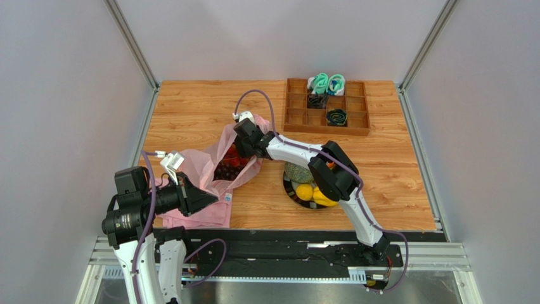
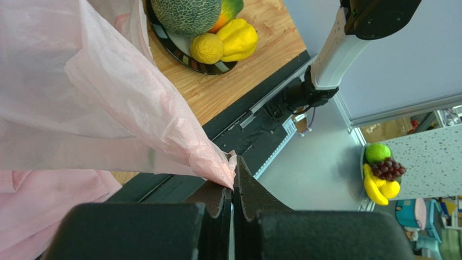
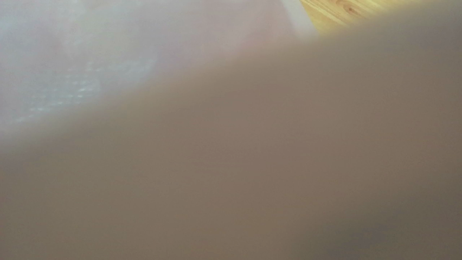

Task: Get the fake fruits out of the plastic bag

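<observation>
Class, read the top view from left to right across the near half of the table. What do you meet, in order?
Left arm → bag → plate → right arm's base.

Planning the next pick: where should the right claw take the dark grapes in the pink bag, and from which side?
Probably across the top of the grapes, coming down through the open mouth of the plastic bag from the far right: the bunch lies exposed there, and the left claw pinches the near edge.
</observation>
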`<state>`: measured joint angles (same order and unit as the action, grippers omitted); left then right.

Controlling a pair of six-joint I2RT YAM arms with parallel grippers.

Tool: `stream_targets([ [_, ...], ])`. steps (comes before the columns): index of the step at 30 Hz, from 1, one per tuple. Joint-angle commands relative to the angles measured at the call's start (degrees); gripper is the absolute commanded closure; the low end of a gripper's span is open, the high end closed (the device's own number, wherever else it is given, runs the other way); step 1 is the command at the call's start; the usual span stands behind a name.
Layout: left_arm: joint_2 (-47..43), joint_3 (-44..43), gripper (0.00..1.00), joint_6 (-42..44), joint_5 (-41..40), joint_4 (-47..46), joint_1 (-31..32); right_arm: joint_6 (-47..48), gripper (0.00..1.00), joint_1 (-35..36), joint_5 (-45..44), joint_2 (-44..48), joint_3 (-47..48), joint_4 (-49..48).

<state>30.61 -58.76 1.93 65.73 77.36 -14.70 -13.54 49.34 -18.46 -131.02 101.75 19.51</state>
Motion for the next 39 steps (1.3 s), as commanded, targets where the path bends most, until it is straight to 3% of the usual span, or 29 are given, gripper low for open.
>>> stream_targets([
  [1,1.20,0.31,1.00,-1.67,1.41,4.29,0.37,1.49,0.41,-0.74,0.18,0.76,1.08,-0.96],
  [3,1.73,0.49,1.00,-1.67,1.15,2.80,0.37,2.72,0.44,-0.74,2.10,2.34,0.73,-1.66],
  [4,1.82,0.75,1.00,-2.98,1.15,2.01,0.37,3.86,0.53,-0.74,3.07,3.48,0.38,-1.84],
  [6,2.00,1.98,1.00,-4.83,1.24,-1.50,0.37,4.66,0.58,-0.74,7.02,7.26,-0.24,-1.84],
  [17,4.36,5.32,1.00,-13.18,-0.78,-22.24,0.37,12.30,0.57,-1.97,37.49,21.86,-11.13,-0.52],
  [23,9.20,3.31,1.00,-15.91,-4.65,-30.25,0.37,18.72,0.53,-3.11,57.09,24.14,-11.75,2.29],
  [26,12.71,2.25,1.00,-18.19,-6.40,-33.50,0.29,22.93,0.53,-3.20,62.91,26.34,-9.92,6.04],
  [34,14.48,1.81,1.00,-19.69,-9.40,-36.05,0.37,32.86,0.52,-6.18,70.75,38.63,-5.78,19.14],
  [36,14.39,1.72,1.00,-19.86,-9.40,-35.88,0.37,32.62,0.53,-8.90,69.09,43.38,-7.18,20.30],
  [39,14.04,1.19,1.00,-19.60,-9.48,-34.92,0.29,33.92,0.53,-19.08,67.68,49.01,-12.18,21.70],
])
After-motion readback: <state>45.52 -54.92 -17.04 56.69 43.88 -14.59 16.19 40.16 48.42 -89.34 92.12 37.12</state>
